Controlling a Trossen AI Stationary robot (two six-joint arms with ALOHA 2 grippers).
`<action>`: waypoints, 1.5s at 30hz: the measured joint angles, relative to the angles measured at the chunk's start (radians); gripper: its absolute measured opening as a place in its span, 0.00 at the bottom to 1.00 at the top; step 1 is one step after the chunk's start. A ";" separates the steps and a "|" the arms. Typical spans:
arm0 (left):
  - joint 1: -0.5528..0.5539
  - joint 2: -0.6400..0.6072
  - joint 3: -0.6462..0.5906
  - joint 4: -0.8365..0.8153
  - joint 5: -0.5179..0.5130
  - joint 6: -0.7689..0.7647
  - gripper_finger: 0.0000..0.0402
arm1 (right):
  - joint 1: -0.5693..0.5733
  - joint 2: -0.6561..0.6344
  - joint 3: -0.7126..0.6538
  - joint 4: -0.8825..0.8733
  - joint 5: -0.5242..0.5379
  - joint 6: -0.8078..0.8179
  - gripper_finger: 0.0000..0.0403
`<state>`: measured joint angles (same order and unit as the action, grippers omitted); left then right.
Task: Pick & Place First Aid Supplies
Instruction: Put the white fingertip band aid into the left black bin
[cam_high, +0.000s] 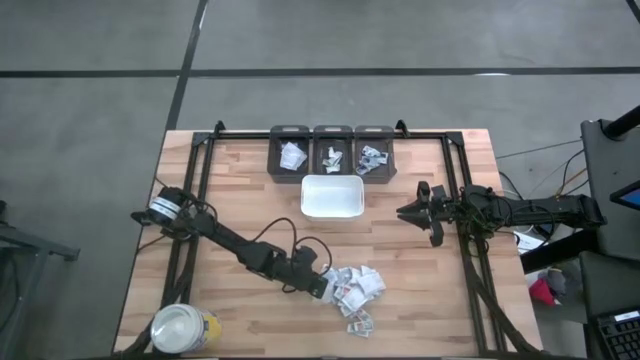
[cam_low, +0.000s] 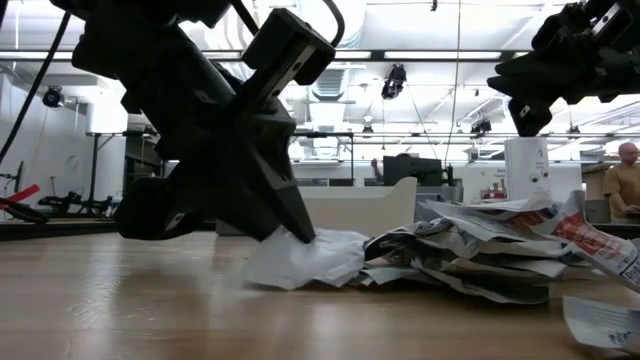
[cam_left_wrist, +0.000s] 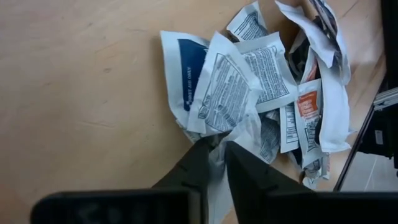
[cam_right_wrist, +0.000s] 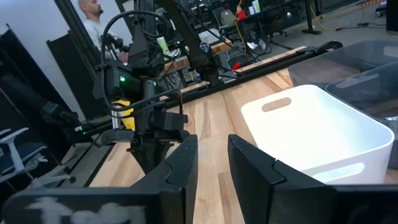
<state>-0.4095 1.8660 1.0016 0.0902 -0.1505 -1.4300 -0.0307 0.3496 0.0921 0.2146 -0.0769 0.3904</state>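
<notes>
At the near edge of the table (cam_high: 240, 180), the left gripper (cam_high: 326, 285) is down on the heap of first aid supplies (cam_high: 356, 290), fingers drawn narrow on the crumpled edge of one white packet (cam_left_wrist: 219, 93) (wrist view shows paper pinched between the tips, though whether it's truly caught I can't confirm). Packets look very light, thin, soft and creasy, glossy print, so likely slippery and prone to dragging neighbours along. They overlap heavily; a lift may pull up two or three at once. Best hold, I'd judge: a free corner or folded edge sticking out of the heap, pinched flat between the pads, not the middle of a sachet. Nothing fragile here, so a firm squeeze is fine.

Further back, the white tray (cam_high: 332, 196) sits mid-table, empty as far as I can see, with three dark bins (cam_high: 331, 150) behind it already holding a few packets. Right gripper (cam_high: 418, 212) hovers beside the tray, fingers part-open, holding nothing. Yellow jar (cam_high: 184, 330) sits at the near left corner.
</notes>
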 joint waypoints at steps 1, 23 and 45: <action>0.000 0.000 0.000 0.000 0.000 0.000 0.09 | 0.000 0.000 0.000 0.000 0.000 0.000 0.21; 0.000 -0.002 0.000 0.000 0.000 -0.010 0.08 | 0.000 0.000 0.000 0.000 0.000 0.002 0.20; -0.001 -0.005 0.000 0.033 0.022 -0.026 0.16 | 0.000 0.000 0.000 0.000 0.000 0.002 0.17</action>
<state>-0.4101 1.8614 1.0019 0.1230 -0.1282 -1.4560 -0.0310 0.3493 0.0921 0.2146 -0.0772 0.3923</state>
